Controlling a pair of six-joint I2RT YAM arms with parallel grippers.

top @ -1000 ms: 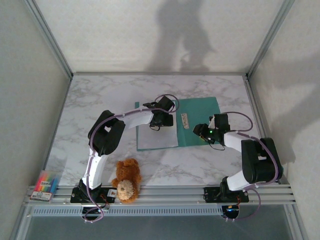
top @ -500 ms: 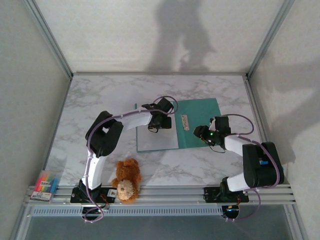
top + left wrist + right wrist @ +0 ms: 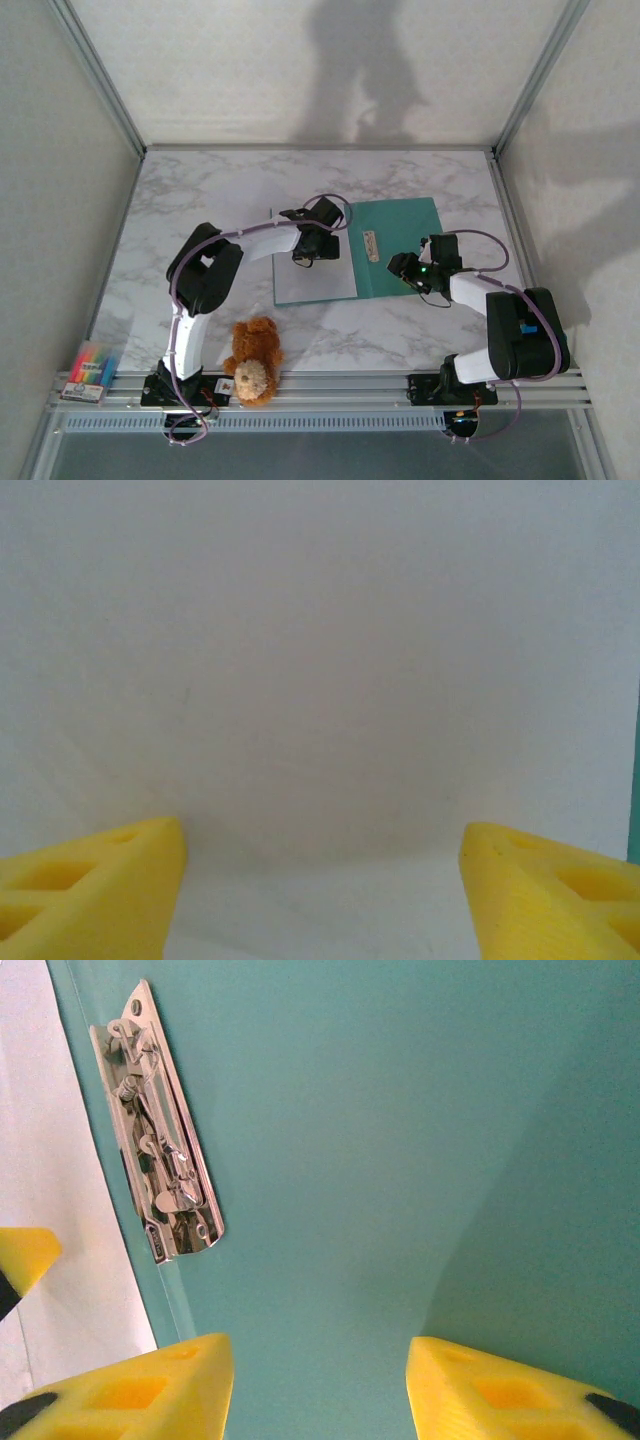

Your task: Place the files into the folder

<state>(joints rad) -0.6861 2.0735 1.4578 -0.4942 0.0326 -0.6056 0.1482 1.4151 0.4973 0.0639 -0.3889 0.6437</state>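
White-grey marble tabletop (image 3: 200, 190), plain pale walls (image 3: 250, 70), aluminium frame posts (image 3: 100, 75).

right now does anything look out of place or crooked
A teddy bear sits at the near edge of the table by the left arm's base, odd for filing. The white sheet lies flat, roughly in line with the green folder.

The overhead camera is looking down on the whole table (image 3: 200, 200); both wrist cameras are hovering close over its central folder (image 3: 400, 1140).
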